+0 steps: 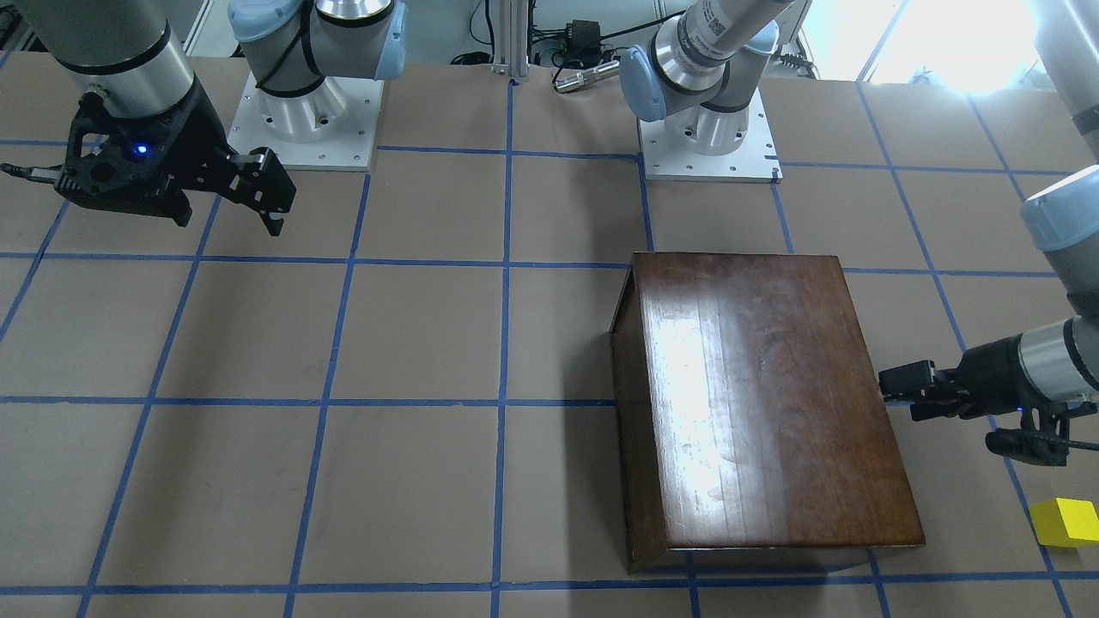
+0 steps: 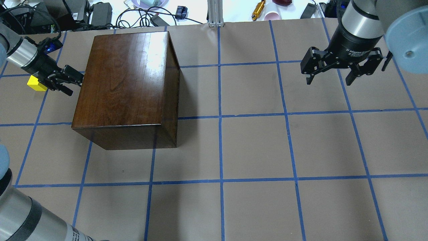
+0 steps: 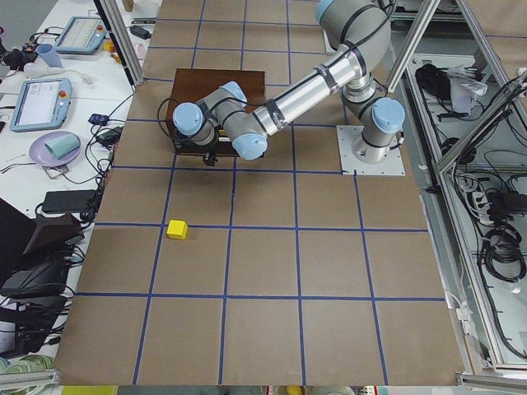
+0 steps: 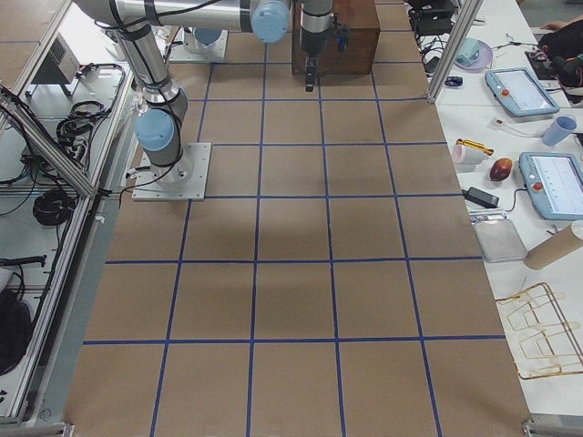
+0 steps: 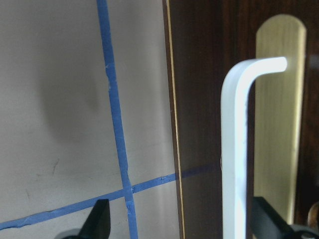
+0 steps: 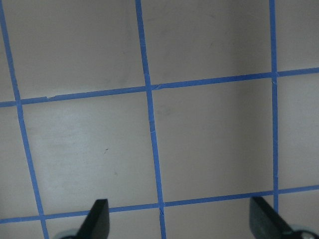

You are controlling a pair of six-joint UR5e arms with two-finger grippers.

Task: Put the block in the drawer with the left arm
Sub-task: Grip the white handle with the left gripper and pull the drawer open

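The dark-brown cabinet (image 2: pixel 127 80) stands on the table, its drawer shut, so the pale tray is hidden. In the left wrist view the drawer's dark front panel (image 5: pixel 199 99) and its metal pull (image 5: pixel 234 149) are very close. My left gripper (image 5: pixel 182 221) is open, with the pull between the fingers, nearer the right one. It is at the cabinet's side in the overhead view (image 2: pixel 74 83) and the front-facing view (image 1: pixel 901 390). The yellow block (image 2: pixel 35 83) lies on the table just behind the left wrist, untouched; it also shows in the front-facing view (image 1: pixel 1065 521). My right gripper (image 2: pixel 329 80) is open and empty above the table.
Blue tape lines (image 2: pixel 219 117) grid the brown table. Cables, chargers and small items (image 2: pixel 140 13) lie along the far edge behind the cabinet. The two arm bases (image 1: pixel 708 129) stand at the robot's side of the table.
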